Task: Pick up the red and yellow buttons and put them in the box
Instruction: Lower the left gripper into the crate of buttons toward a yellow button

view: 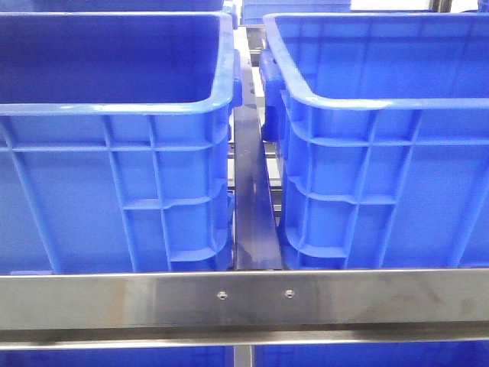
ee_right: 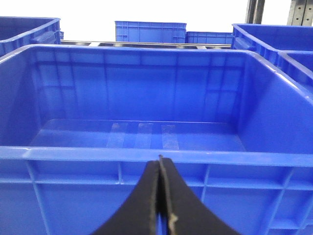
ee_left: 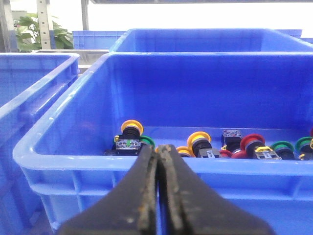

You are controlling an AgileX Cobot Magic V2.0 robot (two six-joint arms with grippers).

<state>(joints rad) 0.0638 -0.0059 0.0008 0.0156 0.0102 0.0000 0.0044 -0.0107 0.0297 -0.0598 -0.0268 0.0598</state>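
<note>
In the left wrist view a blue crate (ee_left: 73, 159) holds several push buttons on its floor. Among them are yellow buttons (ee_left: 132, 126) (ee_left: 199, 137) and a red button (ee_left: 252, 142). My left gripper (ee_left: 160, 147) is shut and empty, its tips just outside that crate's near rim. In the right wrist view stands an empty blue box (ee_right: 73, 152) with a bare floor. My right gripper (ee_right: 160, 159) is shut and empty at the box's near rim. Neither gripper appears in the front view.
The front view shows two blue crates (view: 114, 107) (view: 367, 102) side by side, a dark gap between them and a steel rail (view: 244, 298) across the front. Green buttons (ee_left: 282, 146) lie among the others. More blue crates (ee_right: 149, 30) stand behind.
</note>
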